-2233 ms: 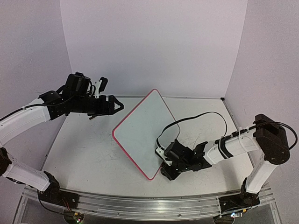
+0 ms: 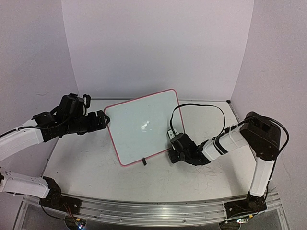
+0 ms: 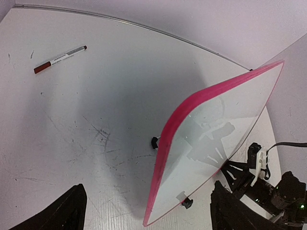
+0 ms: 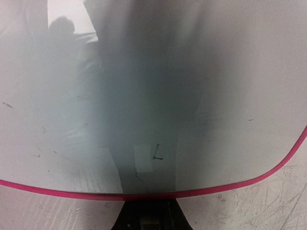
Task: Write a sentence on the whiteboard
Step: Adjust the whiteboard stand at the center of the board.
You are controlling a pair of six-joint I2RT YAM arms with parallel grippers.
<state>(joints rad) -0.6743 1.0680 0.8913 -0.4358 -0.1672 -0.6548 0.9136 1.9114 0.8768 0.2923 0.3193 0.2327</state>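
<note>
Since the earlier top view, the whiteboard (image 2: 141, 127) has swung from a diamond pose to a broader one in the middle of the frame, its long upper edge now toward the back wall. The left arm has dropped to the board's left edge. The right arm has slid up to its lower right edge.

The right gripper (image 2: 173, 152) is pressed together on the pink frame there; the right wrist view shows the rim running straight into its jaws at the bottom centre. The left gripper (image 2: 104, 120) is spread wide. In the left wrist view the board's near corner lies between its fingers (image 3: 72, 211), apparently untouched. The board looks tilted off the table (image 2: 86, 163) rather than flat, with a black clip foot (image 2: 144, 162) showing at its lower edge.

No writing shows on the glossy face, so the sentence is not yet begun. The step in hand seems to be positioning the board. A marker (image 3: 60, 59) lies capped in the upper left of the left wrist view, well apart from both arms. Next, the board likely needs settling flat and steady, then the free left gripper must fetch that marker.
</note>
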